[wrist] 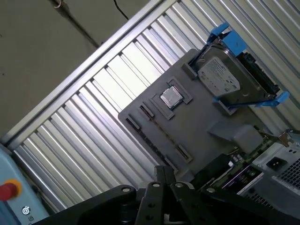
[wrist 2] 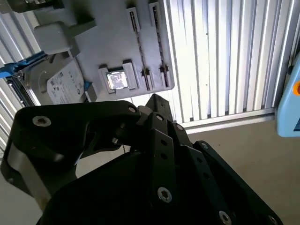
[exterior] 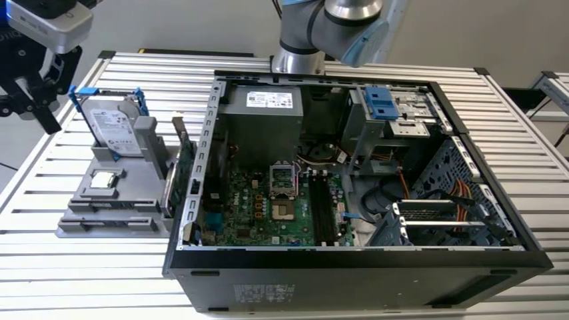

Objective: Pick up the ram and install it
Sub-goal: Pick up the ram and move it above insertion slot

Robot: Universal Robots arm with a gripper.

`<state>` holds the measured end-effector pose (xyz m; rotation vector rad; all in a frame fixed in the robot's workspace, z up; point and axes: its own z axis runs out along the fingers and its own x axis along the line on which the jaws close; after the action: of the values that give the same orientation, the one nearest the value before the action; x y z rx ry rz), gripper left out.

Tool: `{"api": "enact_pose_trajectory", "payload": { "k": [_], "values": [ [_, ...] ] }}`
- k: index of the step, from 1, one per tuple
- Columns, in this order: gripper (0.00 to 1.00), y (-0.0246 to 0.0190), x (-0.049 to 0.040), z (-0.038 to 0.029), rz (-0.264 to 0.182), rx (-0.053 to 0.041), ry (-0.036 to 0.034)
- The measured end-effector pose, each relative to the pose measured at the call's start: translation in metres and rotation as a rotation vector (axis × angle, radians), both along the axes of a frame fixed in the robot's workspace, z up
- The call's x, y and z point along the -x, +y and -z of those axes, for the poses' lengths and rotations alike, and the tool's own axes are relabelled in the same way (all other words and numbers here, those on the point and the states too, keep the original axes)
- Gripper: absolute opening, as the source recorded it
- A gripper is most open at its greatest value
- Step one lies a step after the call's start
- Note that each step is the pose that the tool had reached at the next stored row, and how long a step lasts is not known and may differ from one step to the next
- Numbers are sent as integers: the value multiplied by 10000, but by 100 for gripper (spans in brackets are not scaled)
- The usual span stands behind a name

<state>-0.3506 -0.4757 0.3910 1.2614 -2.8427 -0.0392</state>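
Gripper (exterior: 36, 117) hangs at the exterior view's left, near HDD (exterior: 116, 127) upright in grey fixture (exterior: 106, 225); well apart from PC case (exterior: 356, 259). It's closed.

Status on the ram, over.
Black gripper closed, empty, clear of grey parts tray. Slim dark ram strip in tray slot, untouched. Silver hard drive upright nearby.
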Motion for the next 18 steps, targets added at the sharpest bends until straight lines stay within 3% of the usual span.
{"api": "enact_pose_trajectory", "payload": {
  "k": [18],
  "values": [
    [0,0,0,0,-1310,0,0]
  ]
}}
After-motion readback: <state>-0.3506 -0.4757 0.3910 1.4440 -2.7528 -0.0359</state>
